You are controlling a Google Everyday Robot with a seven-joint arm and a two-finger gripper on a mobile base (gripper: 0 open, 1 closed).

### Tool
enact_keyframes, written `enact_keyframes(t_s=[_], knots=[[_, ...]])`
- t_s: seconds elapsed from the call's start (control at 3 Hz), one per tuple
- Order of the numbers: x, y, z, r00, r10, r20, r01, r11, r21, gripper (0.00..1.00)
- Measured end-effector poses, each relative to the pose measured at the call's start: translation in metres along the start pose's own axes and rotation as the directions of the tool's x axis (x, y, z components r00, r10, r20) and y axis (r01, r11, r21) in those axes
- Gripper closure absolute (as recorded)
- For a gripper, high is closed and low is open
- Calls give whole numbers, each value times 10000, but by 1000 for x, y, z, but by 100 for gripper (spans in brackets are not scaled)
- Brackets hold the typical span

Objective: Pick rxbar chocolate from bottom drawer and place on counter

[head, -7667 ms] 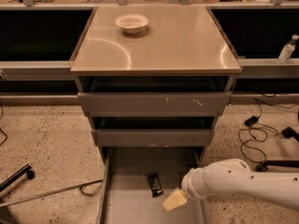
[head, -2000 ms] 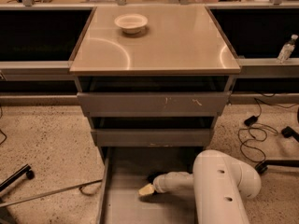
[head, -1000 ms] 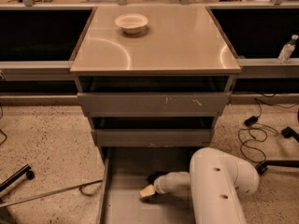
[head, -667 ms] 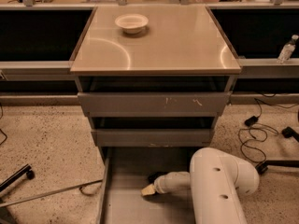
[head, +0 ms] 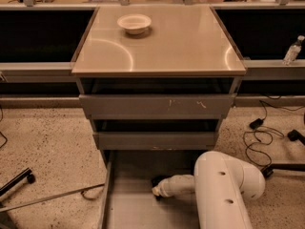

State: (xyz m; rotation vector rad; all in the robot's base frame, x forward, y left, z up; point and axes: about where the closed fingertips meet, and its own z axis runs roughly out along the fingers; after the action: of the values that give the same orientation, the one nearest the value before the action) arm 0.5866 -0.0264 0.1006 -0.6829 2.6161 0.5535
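Observation:
The bottom drawer [head: 128, 209] is pulled out, a grey tray with a flat floor. My white arm reaches into it from the right, and the gripper [head: 157, 191] is low over the drawer floor near its middle. A small dark shape, the rxbar chocolate [head: 157, 181], shows right at the gripper's tip and is mostly hidden by it. I cannot tell whether the gripper holds it. The beige counter [head: 181, 42] tops the cabinet above.
A white bowl [head: 134, 23] sits at the counter's back left. The two upper drawers [head: 157, 106] stick out slightly over the bottom drawer's back. Dark shelves flank the cabinet, with a bottle [head: 292, 50] at right. Cables lie on the floor at right and a metal rod at left.
The gripper's tip has shifted a little to the right and toward the drawer's back. A dark shape now shows at the tip; it showed just above the tip a second ago.

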Motion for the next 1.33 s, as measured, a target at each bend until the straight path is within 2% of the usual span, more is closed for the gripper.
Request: enact_keyframes(t_s=[0.33, 0.67, 1.33], knots=[[0, 0, 0, 10000, 0, 0, 0, 10000, 0, 89], [-3, 2, -6, 10000, -1, 0, 1, 10000, 0, 100], [-7, 3, -13, 10000, -2, 1, 2, 10000, -2, 100]])
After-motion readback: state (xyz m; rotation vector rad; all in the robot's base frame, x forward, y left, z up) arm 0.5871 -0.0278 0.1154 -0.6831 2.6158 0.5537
